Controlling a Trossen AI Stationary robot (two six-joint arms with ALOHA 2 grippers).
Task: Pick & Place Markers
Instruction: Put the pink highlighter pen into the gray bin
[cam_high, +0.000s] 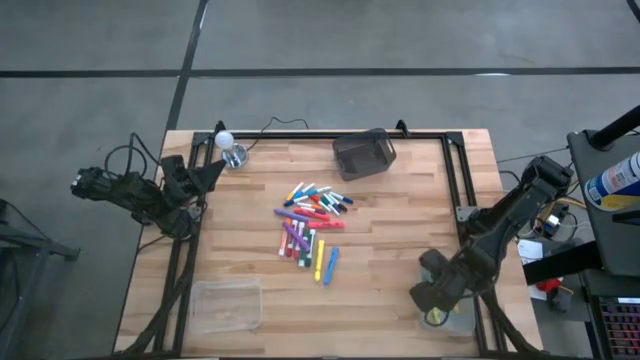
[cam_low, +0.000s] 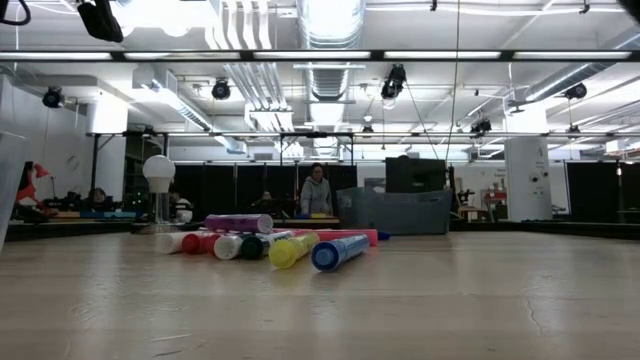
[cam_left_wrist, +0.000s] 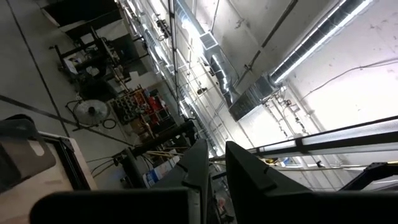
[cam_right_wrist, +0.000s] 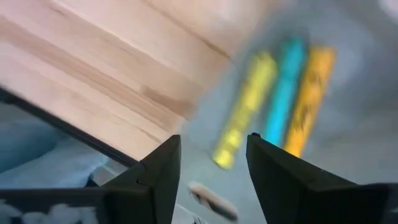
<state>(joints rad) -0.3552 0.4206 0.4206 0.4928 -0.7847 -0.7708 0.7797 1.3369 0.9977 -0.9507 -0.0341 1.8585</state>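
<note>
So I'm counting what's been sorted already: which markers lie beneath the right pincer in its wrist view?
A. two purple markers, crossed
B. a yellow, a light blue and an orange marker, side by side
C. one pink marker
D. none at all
B: past the right pincer, with its fingers apart, a yellow marker, a light blue marker and an orange marker lie side by side.

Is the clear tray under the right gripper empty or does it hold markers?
Not empty: the tray holds three markers, yellow, blue and orange, side by side.
</note>
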